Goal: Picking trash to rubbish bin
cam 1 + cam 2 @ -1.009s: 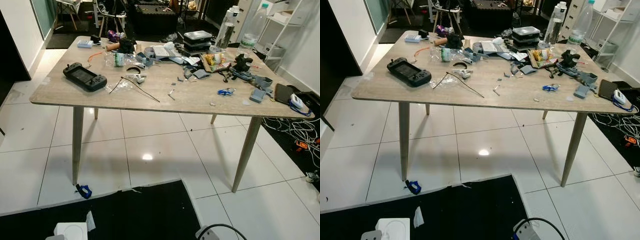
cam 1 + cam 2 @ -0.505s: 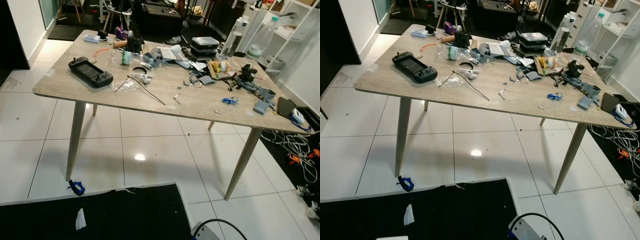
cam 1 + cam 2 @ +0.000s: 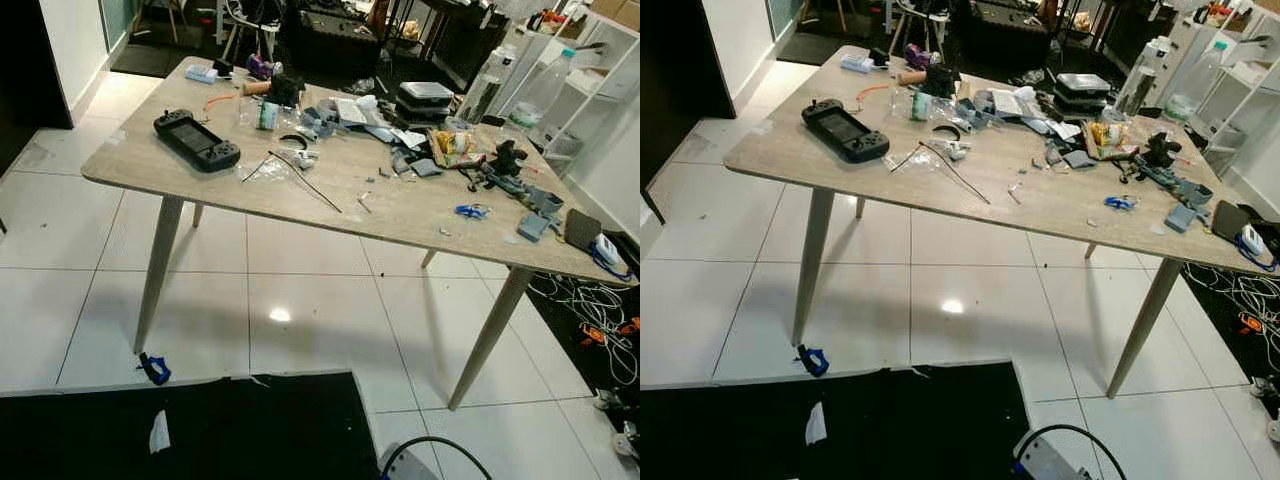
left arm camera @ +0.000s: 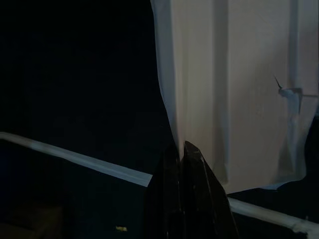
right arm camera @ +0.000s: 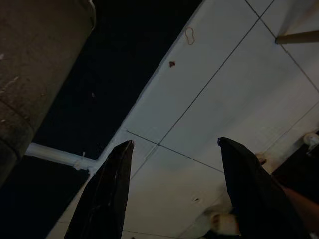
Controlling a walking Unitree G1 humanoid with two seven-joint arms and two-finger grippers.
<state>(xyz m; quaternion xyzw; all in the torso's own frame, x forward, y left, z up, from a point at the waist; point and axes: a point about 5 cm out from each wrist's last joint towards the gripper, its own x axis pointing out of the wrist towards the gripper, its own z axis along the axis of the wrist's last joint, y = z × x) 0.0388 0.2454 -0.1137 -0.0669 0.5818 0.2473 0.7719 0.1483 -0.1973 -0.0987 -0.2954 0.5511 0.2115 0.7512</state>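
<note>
While the robot stands back from the wooden table (image 3: 300, 200), both arms hang low beside the body. In the left wrist view the left pincer (image 4: 183, 152) has its two black fingers pressed together with the edge of a pale, creased sheet between them, and around it is dark floor crossed by a light strip. In the right wrist view the right pincer (image 5: 174, 149) has its fingers wide apart and empty — under and beyond it are white floor tiles (image 5: 209, 99), and to one side the black mat (image 5: 99, 89) begins.

No rubbish bin can be made out in these pictures. A pale piece of trash is in the left pincer. A white scrap of paper (image 3: 158, 432) lies on the black mat in front of the robot, and a small blue object (image 3: 153, 369) lies on the tiles at the foot of the near left table leg (image 3: 155, 270).

The table top is well beyond the pincers and crowded: a black handheld game console (image 3: 196, 141) near the left edge, crumpled clear plastic with a thin black stick (image 3: 305, 181) across it, a small green can (image 3: 266, 116), grey parts, a snack packet (image 3: 452, 145), a small blue piece (image 3: 471, 211), clear bottles (image 3: 487, 88) at the far right. Cables (image 3: 600, 310) lie on the floor to the right — beside the near right table leg (image 3: 487, 335).
</note>
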